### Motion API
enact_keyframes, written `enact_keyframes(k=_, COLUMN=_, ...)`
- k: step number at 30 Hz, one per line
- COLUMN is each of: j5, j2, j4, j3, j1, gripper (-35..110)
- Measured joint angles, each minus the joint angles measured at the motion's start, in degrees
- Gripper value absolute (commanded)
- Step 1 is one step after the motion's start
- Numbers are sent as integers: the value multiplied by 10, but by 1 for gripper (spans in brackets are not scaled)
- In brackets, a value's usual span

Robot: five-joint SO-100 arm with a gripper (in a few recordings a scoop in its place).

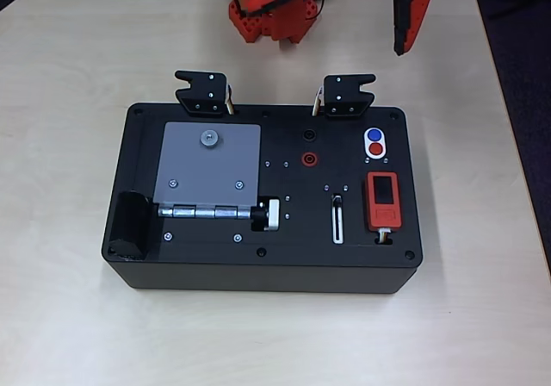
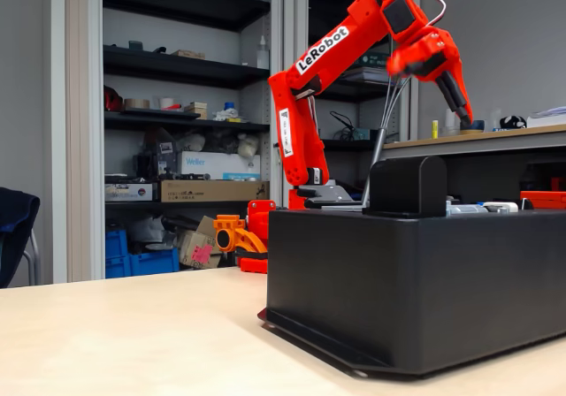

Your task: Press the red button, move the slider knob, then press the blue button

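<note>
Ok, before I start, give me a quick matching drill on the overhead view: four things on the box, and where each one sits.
Things:
1. red button
2. blue button
3. slider knob
4. grey plate

Places:
A. top of the narrow white-rimmed slot
B. left half of the box
C. lower spot on the white oval
D. upper spot on the white oval

Pairs: 1-C, 2-D, 3-A, 4-B

A pale wooden table (image 2: pixel 133 334) stood before dark shelving (image 2: pixel 177 60) crowded with cardboard boxes (image 2: pixel 212 190) and blue crates (image 2: pixel 137 255); a grey wall (image 2: pixel 26 87) rose at left
</note>
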Motion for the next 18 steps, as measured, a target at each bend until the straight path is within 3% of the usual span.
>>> enact_keyframes(k=8, j5=-36, j2=-42, j4=5, j3=-11, j1=29, gripper=104)
enact_keyframes(k=18, j5=-62, j2=-85, j4=-90, j3=38, j1=55, gripper=104)
